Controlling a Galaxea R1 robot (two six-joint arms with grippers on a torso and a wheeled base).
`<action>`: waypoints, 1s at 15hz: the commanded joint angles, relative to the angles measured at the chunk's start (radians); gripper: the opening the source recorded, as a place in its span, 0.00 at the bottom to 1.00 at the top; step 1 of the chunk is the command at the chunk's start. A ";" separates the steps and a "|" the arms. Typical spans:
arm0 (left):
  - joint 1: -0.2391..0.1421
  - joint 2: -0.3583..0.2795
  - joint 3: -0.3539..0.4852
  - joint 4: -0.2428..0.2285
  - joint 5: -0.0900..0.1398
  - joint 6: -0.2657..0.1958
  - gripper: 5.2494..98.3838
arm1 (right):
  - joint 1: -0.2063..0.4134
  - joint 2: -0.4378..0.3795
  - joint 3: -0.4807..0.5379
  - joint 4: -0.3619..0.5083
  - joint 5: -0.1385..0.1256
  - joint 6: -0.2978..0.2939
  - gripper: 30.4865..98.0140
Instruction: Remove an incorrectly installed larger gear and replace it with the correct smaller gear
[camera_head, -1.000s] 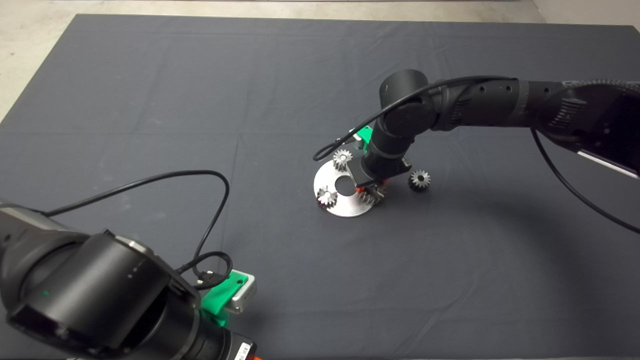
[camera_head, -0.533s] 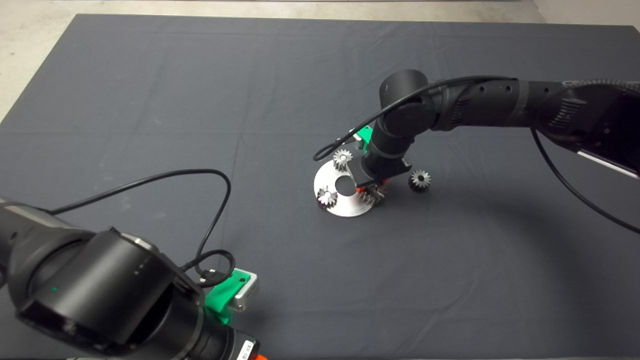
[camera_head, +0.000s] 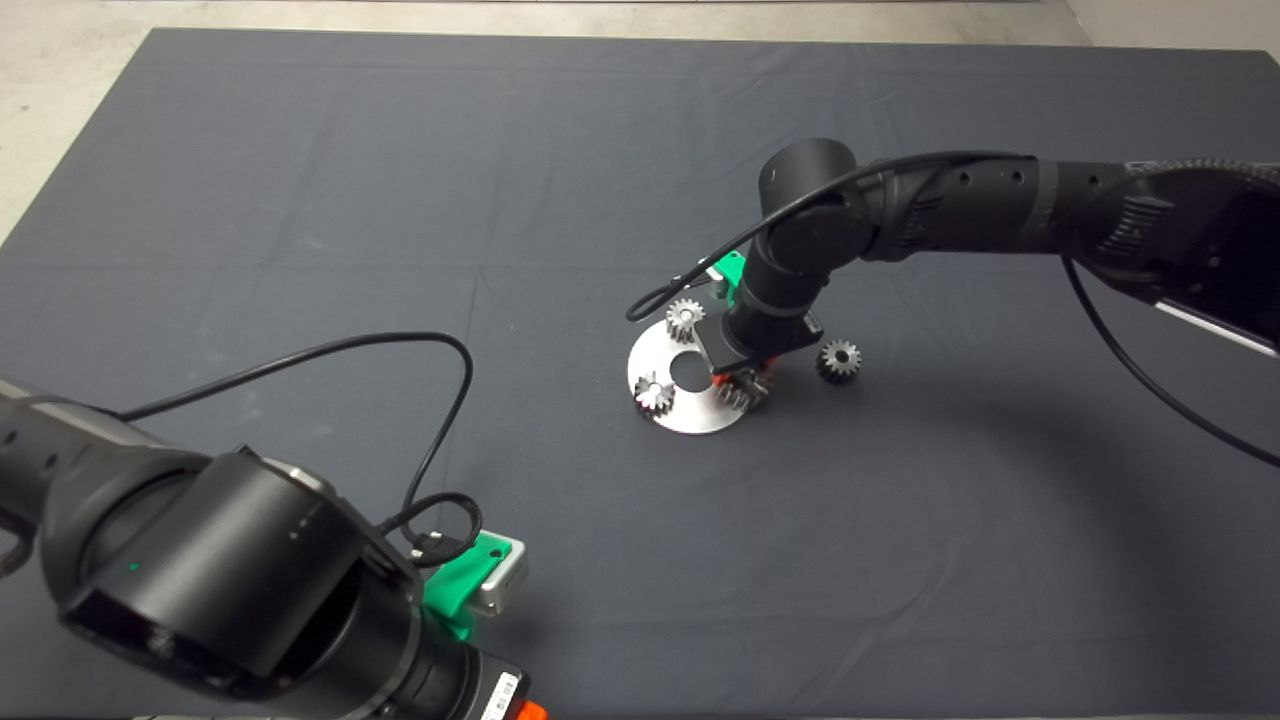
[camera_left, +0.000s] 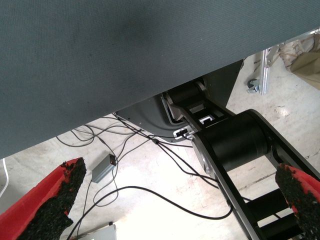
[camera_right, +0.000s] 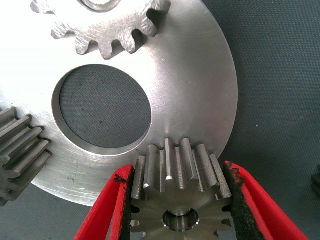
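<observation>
Brushed shiny metal plate (camera_right: 200, 100), matt woven cloth mat (camera_right: 280, 75), gritty black pads (camera_right: 235, 195)

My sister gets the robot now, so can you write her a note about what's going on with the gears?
Right gripper: shut on the larger gear, which sits on the round metal plate.
Left gripper: open, parked at the mat's lower left edge.
The smaller gear lies on the mat beside the plate.
Two small silver gears sit on the plate.
Done: larger gear gripped.
Left: lift it off, fit the dark gear.

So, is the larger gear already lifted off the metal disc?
No, the larger gear sits on the metal disc, between the right gripper's pads.
</observation>
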 joint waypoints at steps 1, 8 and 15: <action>-0.015 -0.003 0.002 -0.014 0.001 0.000 0.99 | 0.028 -0.002 0.014 0.033 -0.078 0.015 0.15; -0.015 -0.002 0.000 -0.014 0.001 0.000 0.99 | 0.057 0.001 0.020 0.033 -0.078 0.027 0.12; -0.015 0.001 -0.004 -0.014 0.000 0.000 0.99 | 0.158 -0.004 0.014 0.120 -0.078 0.027 0.12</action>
